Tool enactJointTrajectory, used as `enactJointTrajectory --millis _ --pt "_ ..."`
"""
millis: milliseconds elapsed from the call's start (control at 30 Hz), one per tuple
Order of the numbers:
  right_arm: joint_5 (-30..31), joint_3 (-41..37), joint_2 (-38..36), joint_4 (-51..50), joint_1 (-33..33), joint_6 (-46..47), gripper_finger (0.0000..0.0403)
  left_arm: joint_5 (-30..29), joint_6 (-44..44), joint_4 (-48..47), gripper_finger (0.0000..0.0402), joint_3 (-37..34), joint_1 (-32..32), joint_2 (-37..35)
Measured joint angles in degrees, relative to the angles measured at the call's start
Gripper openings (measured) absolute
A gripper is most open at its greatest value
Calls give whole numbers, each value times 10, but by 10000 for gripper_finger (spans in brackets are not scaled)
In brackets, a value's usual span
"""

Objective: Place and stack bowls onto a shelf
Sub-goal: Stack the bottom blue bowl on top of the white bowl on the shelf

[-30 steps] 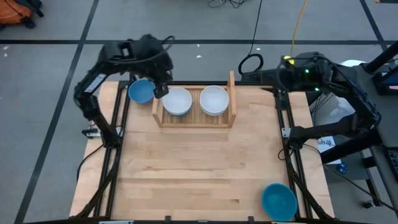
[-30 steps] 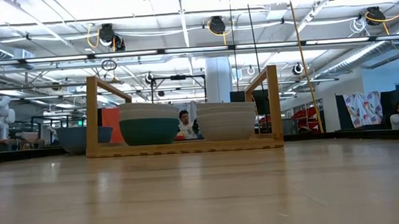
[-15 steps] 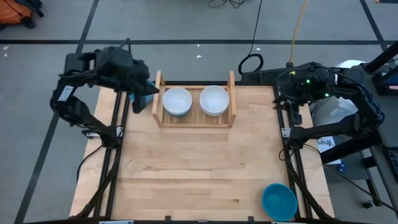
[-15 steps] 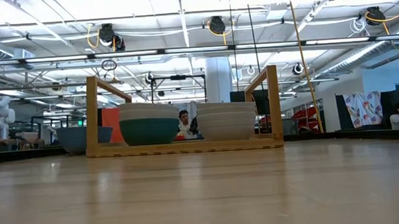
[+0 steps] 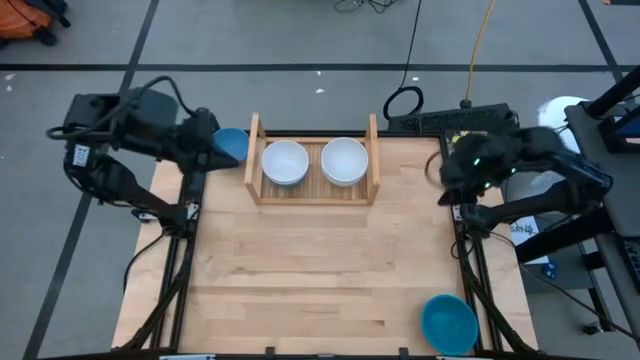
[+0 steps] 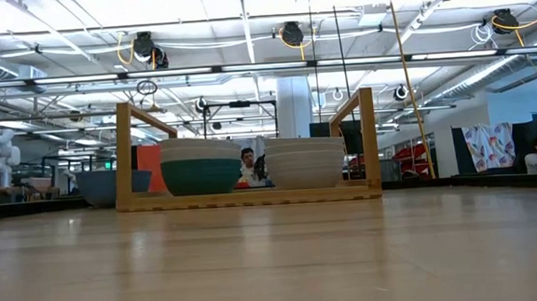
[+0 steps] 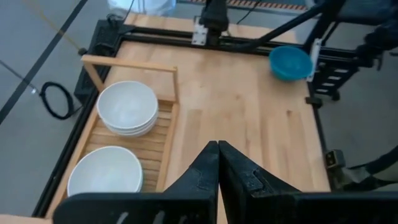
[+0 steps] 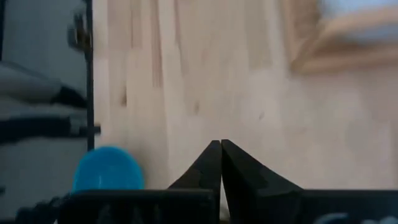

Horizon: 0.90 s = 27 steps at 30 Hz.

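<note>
The shelf [image 5: 315,190] stands at the table's far middle with two stacks of white bowls on its slatted base: a left stack [image 5: 284,162] and a right stack [image 5: 345,160]. The low view shows a teal bowl [image 6: 201,176] at the bottom of the left stack. One blue bowl [image 5: 232,143] sits on the table just left of the shelf. Another blue bowl [image 5: 448,322] sits at the near right corner. My left gripper [image 7: 217,146] is shut and empty, pulled back over the table's left edge. My right gripper [image 8: 221,144] is shut and empty, above the right edge.
Black frame rails [image 5: 190,250] run along the table's left and right sides. The middle of the wooden tabletop [image 5: 320,270] carries nothing. Cables [image 5: 402,100] lie on the floor behind the table.
My left gripper has swung away from the shelf's left end toward the table's left edge, rising and drawing back. My right arm has swung from behind the far right corner toward the near edge and tipped downward. The bowls have stayed in place.
</note>
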Motion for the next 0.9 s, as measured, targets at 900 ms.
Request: enactJointTrajectory --millis 900 --pt "-240 -451 19 263 220 324 51 -2 33 0 7 0 -39 -45"
